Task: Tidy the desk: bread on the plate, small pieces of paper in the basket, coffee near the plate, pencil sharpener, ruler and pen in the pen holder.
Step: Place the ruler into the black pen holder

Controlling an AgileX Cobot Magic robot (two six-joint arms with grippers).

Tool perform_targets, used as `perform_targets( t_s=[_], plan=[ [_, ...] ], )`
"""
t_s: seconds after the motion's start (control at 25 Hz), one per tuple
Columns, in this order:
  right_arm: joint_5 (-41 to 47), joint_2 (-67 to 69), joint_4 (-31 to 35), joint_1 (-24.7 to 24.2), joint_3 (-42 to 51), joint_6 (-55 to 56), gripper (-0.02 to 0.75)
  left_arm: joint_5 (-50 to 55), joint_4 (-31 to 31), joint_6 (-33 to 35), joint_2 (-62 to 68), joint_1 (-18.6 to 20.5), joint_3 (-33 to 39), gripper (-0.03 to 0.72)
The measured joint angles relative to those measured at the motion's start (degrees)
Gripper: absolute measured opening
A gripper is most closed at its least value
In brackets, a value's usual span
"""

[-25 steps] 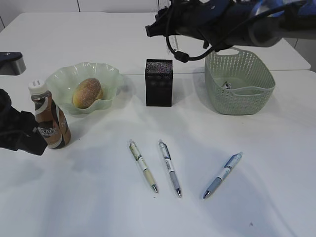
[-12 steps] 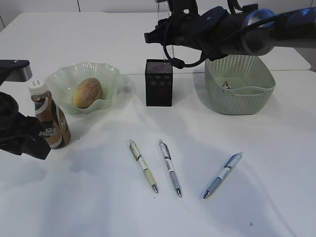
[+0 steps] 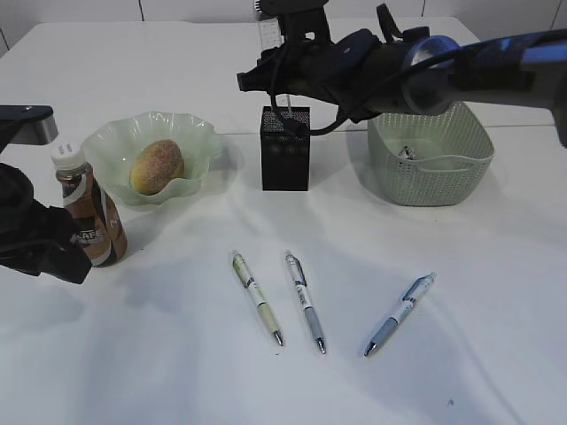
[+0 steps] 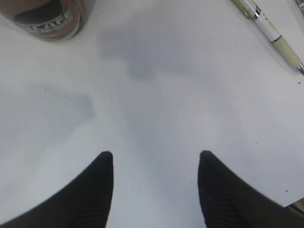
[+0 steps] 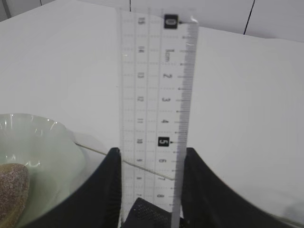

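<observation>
Golden-brown bread [image 3: 157,166], pale green plate [image 3: 197,135], black mesh pen holder [image 3: 285,159] — sage-green basket [image 3: 443,173], clear ruler [image 5: 154,95].

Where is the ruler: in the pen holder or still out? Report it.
Not dropped in yet. The right gripper holds the ruler upright directly above the pen holder; whether its lower end has entered the cup cannot be told.

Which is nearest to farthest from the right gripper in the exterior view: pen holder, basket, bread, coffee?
From the right gripper:
1. Pen holder, directly below.
2. Basket, to its right.
3. Bread, left, in the plate; close to the basket's rank.
4. Coffee, far left.
</observation>
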Motion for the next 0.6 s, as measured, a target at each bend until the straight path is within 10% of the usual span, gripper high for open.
perform_targets(
  t_s=[0.6],
  plan=[
    [0.13, 1.14, 0.0, 0.0, -1.55, 0.0, 0.314, -0.1, 0.13, 0.0, 0.0, 0.0, 0.0, 0.4]
  ],
)
